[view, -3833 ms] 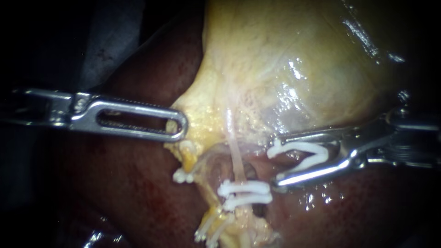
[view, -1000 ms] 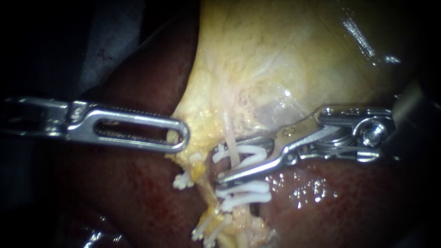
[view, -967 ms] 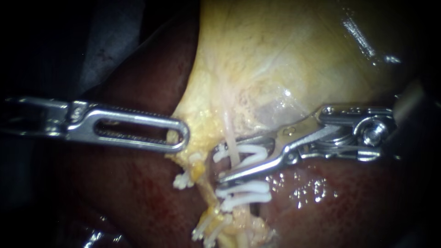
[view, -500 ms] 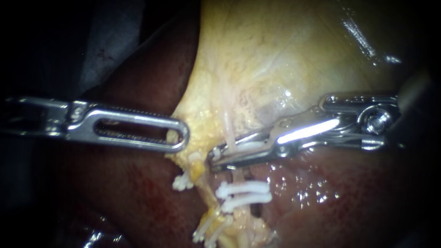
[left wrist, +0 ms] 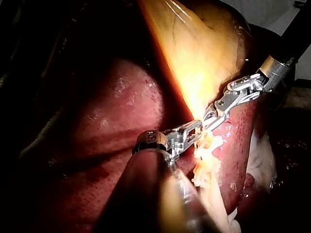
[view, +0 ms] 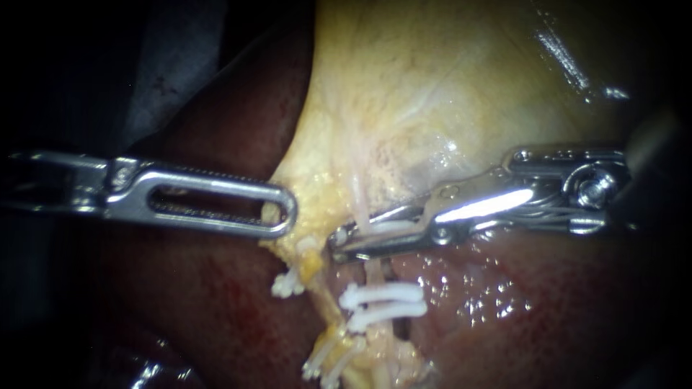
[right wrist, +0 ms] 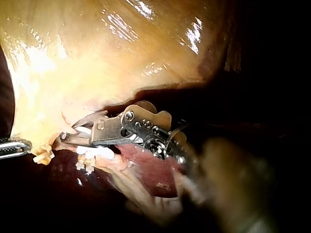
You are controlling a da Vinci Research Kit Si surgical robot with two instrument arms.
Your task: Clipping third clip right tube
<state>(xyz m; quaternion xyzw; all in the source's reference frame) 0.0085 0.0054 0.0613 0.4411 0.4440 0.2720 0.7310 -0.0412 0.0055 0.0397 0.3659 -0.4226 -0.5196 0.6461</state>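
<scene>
So my right instrument (view: pixel 344 241) has its jaws clamped on the clip (view: pixel 389 227) across the right tube (view: pixel 362 207), which runs 12-to-6; two other clips (view: pixel 382 302) sit toward 6.

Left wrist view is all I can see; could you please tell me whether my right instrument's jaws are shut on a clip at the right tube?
Observer: Yes. The endoscope view shows the right instrument with its jaws shut on a white clip across the right tube.
Operator: Thank you. Are other clips on that tube?
Observer: Yes, two clips sit on it beyond the jaws, away from the gallbladder, not touching them.
Operator: Are my two instruments touching?
Observer: No. The left instrument, shut on the gallbladder's edge, stands apart from the right one, with yellow tissue between their tips.
</scene>
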